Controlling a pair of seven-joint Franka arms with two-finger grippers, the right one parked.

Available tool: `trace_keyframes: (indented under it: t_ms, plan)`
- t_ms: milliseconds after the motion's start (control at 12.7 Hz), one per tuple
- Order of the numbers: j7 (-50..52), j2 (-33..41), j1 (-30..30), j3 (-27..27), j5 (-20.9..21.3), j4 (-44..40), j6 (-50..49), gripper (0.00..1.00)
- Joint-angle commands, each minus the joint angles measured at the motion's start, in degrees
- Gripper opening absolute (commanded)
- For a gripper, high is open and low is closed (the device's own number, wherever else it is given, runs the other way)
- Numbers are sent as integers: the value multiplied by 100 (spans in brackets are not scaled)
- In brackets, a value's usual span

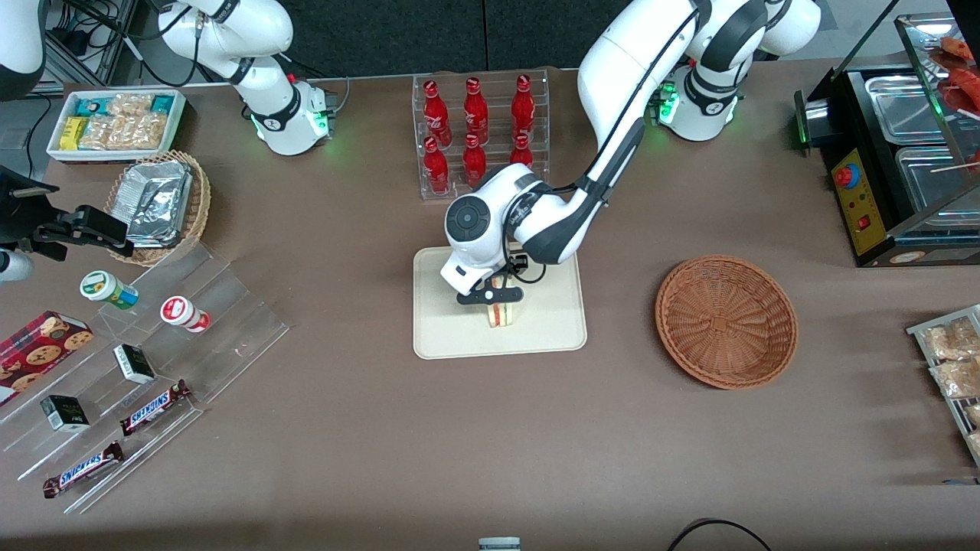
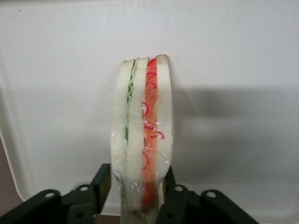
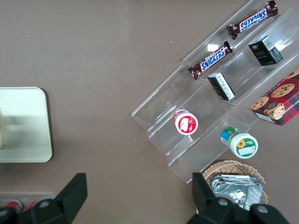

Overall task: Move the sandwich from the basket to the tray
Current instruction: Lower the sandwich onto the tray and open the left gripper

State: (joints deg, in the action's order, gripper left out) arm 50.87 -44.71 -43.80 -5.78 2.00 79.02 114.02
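- Sandwich point(image 1: 502, 312) stands on edge over the tray point(image 1: 551, 321), clamped in the end effector point(image 1: 499, 295); whether its lower edge touches the tray floor cannot be told.
- Wedge of pale white bread in three slices, with a green layer in one gap and a red-orange layer in the other, all under clear film that wrinkles near the grip.
- End effector point(image 2: 138, 186) is closed on the sandwich: in the left wrist view the dark fingers point(image 2: 101, 179) press both outer slices.
- Tray is cream, flat, low-rimmed and round-cornered, and lies on the brown counter point(image 1: 459, 428).
- Basket point(image 1: 726, 321), reddish-brown wicker, holds nothing and sits well apart from the tray, toward the working arm's end.
- Step in hand, as I judge it: the set-down on the tray, with the carry over.
- Next move likely calls for lowering until the bread rests, then parting the fingers and lifting straight up.
- Narrow wedge on edge could tip once freed.
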Motion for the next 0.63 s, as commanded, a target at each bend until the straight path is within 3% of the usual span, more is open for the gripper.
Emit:
trace_keyframes:
  t_ms: [0,550]
  plan:
    - [99,-47,-85,86,81,-168,-11,100]
    - [29,138,65,95,90,-676,-459,100]
